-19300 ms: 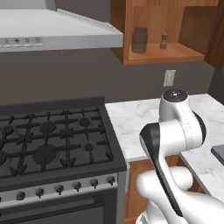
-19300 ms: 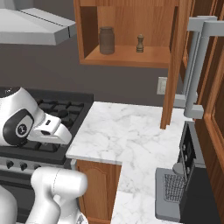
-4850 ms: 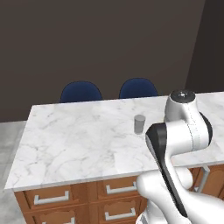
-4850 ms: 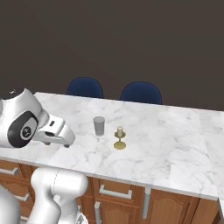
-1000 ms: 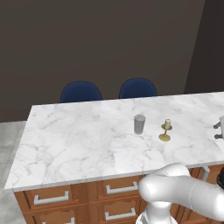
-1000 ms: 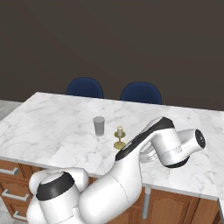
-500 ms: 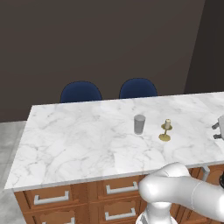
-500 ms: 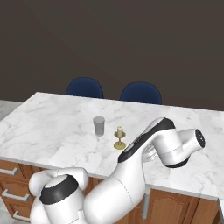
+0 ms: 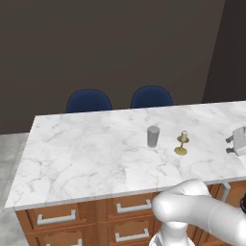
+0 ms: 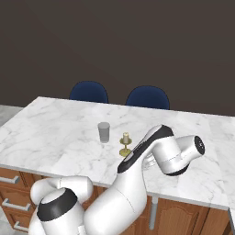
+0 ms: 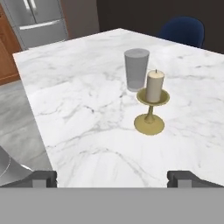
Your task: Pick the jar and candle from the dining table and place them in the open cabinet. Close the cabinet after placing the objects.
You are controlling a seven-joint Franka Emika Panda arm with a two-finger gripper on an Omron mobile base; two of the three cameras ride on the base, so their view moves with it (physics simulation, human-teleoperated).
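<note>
The grey translucent jar [image 9: 153,136] [image 10: 104,132] [image 11: 136,69] stands upright on the marble dining table [image 9: 86,149] [image 10: 55,133] [image 11: 87,113]. Just beside it stands the cream candle [image 9: 182,142] [image 10: 125,143] [image 11: 152,103] on its brass holder. My gripper [image 9: 231,144] [image 11: 116,179] hangs low over the table to the right of the candle and points at it, some way short of it. It is open with nothing between its fingers. The cabinet is out of view.
Two blue chairs [image 9: 89,101] [image 9: 151,96] [image 10: 89,92] [image 10: 148,97] stand behind the table. Wooden drawers [image 9: 57,216] with silver handles run along its front. In the hand view a steel fridge [image 11: 37,19] and grey floor [image 11: 17,127] lie beyond the table's far end.
The base has driven from the stove and wall cabinet to the dining table. The arm has swung down to the candle's right. Over the last second the hand has moved left, toward the candle.
</note>
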